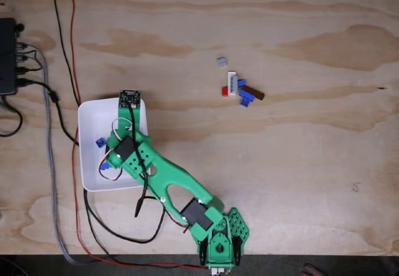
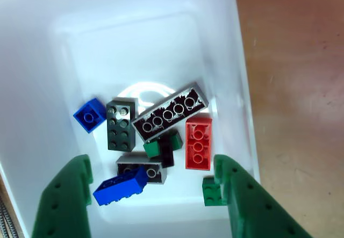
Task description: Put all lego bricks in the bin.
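My little studded plastic lego bricks (image 2: 198,141) are split right now: a jumble of red, blue, grey and green ones sits in the shallow white rectangular plastic bin (image 2: 134,39), which makes sense since the green arm's gripper (image 2: 153,195) hangs right over it with its fingers (image 2: 70,195) spread wide and nothing between them, looks like a drop spot. A small cluster of loose bricks (image 1: 240,89) waits well apart on the plywood tabletop (image 1: 299,164). No readable writing or brand anywhere.

You have no readable text, labels, brands or numbers anywhere in either view to go by.
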You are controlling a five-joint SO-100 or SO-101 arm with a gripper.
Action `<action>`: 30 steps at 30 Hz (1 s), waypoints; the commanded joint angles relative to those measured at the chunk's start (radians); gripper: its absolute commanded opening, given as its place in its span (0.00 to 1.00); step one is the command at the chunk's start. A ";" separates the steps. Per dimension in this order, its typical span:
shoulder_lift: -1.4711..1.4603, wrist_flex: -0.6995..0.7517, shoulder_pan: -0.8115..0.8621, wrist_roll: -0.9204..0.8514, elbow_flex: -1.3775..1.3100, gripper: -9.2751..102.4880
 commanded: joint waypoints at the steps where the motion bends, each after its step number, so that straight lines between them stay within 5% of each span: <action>1: 0.198 0.077 0.233 -0.032 -0.161 0.35; 5: 0.304 -0.048 0.703 -0.405 0.067 0.35; 8: 0.250 -0.316 0.881 -0.657 0.413 0.34; 13: 0.046 -0.495 0.887 -0.687 0.526 0.32; 22: -0.155 -0.514 0.841 -0.687 0.273 0.30; 30: -0.250 -0.681 0.884 -0.799 0.235 0.28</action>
